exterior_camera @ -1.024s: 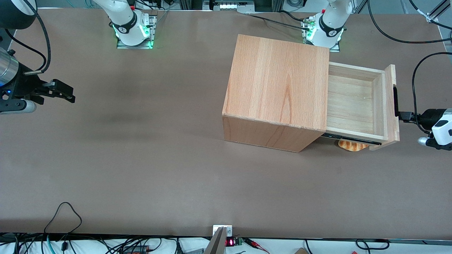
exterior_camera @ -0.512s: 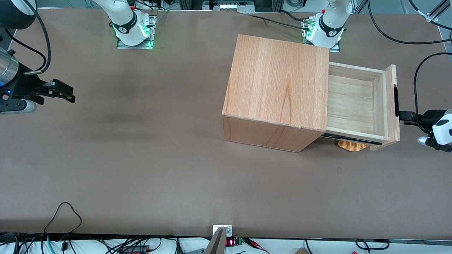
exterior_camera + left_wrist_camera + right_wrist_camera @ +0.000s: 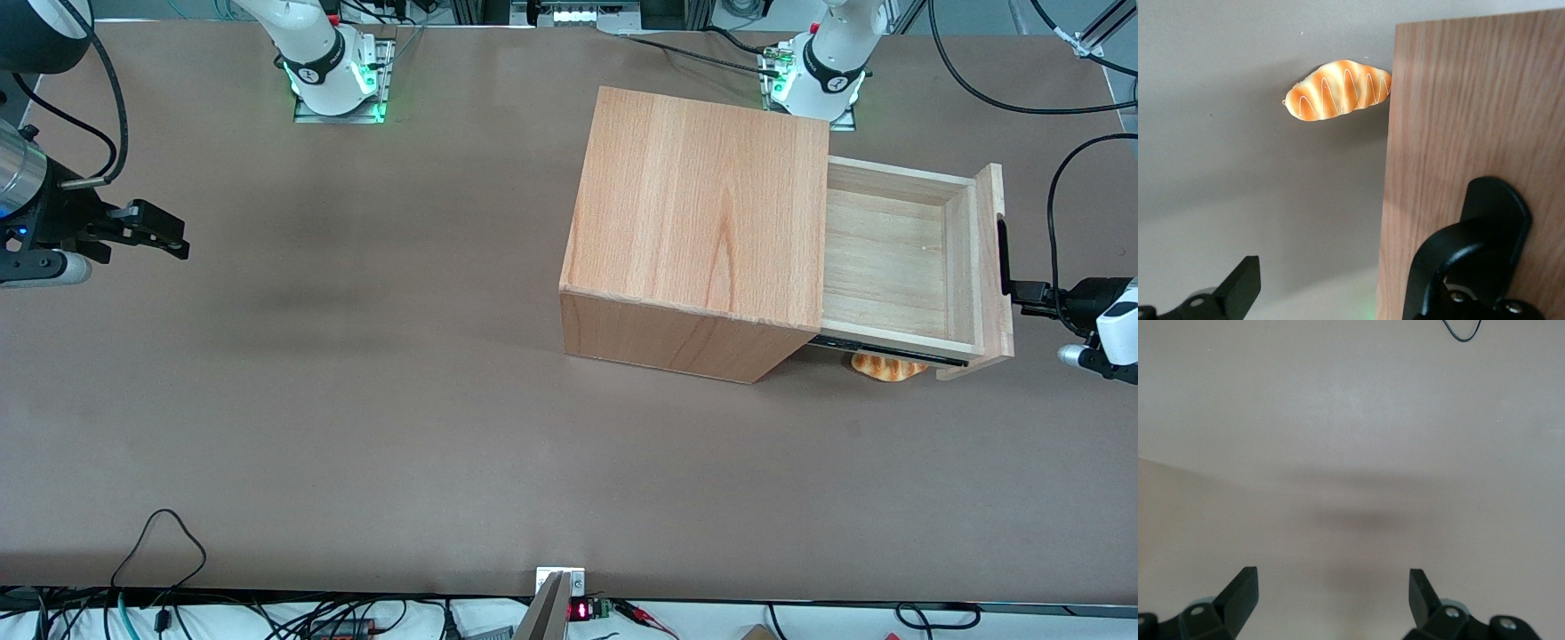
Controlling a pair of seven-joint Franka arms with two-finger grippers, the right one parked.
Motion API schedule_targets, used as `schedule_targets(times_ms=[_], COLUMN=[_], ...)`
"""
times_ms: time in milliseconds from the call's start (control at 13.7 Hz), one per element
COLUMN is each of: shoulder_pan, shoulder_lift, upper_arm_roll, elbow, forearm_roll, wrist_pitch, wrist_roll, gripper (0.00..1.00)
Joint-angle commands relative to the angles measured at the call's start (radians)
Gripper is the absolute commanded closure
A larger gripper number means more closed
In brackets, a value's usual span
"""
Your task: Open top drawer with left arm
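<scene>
Now gripper (image 3: 1031, 292) at top drawer (image 3: 898, 258) handle (image 3: 1003, 258).

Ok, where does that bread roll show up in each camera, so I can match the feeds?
Front view: the bread roll lies on the table under the pulled-out top drawer, the gripper at its handle.
Left wrist view: bread roll beside the drawer front panel, the shared landmark.
Right wrist view: not in it.

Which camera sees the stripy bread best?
The left wrist view: the bread shows almost whole on the table, one end hidden by the top drawer's front panel. The front view shows only a sliver under the drawer; the right wrist view shows none. The gripper is at the handle.
</scene>
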Motion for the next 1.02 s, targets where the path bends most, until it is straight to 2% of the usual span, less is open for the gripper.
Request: schedule_targets(times_ms=[0, 951], shoulder_pan=[0.012, 0.032], shoulder_lift=[0.038, 0.052], upper_arm_roll=[0.0, -0.003], elbow=[0.044, 0.081], forearm_roll=[0.038, 0.029], wrist_pitch=[0.017, 0.001], wrist_roll=[0.042, 0.041], gripper=[0.0, 0.0])
